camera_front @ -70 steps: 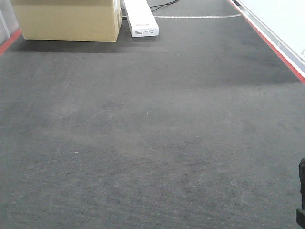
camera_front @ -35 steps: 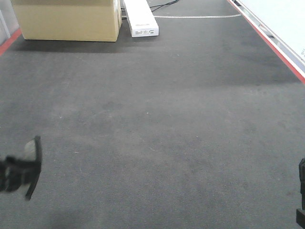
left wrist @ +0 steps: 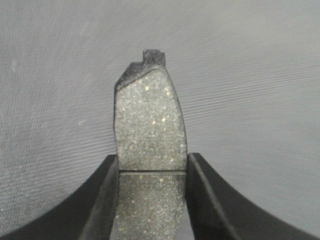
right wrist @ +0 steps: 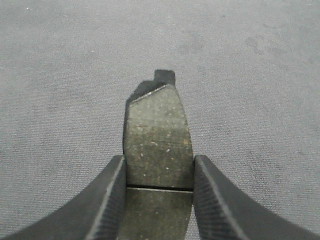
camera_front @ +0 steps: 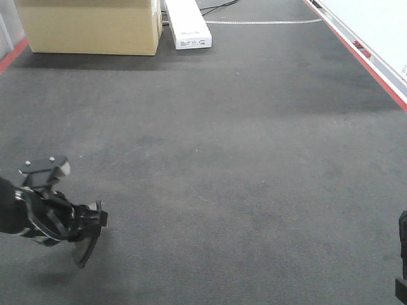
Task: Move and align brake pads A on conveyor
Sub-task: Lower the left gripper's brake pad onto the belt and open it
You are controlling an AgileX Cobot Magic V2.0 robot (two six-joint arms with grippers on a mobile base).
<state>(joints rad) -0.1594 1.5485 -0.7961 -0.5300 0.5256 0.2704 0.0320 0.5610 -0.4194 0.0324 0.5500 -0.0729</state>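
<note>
Left wrist-mounted: left gripper (left wrist: pixel 152 160) clamps 1 pad (left wrist: pixel 149 120) (right gripper (right wrist: pixel 159 160), 1 more).

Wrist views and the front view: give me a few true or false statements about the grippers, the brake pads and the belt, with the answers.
1. The left gripper is shut on a grey-brown speckled brake pad. True.
2. The right gripper is open and empty. False: it clamps a second curved brake pad.
3. A tan cardboard box stands at the far left of the dark grey felt conveyor. True.
4. Four pads lie lined up on the conveyor. False: none lies on its visible surface; both pads in view are held.
</note>
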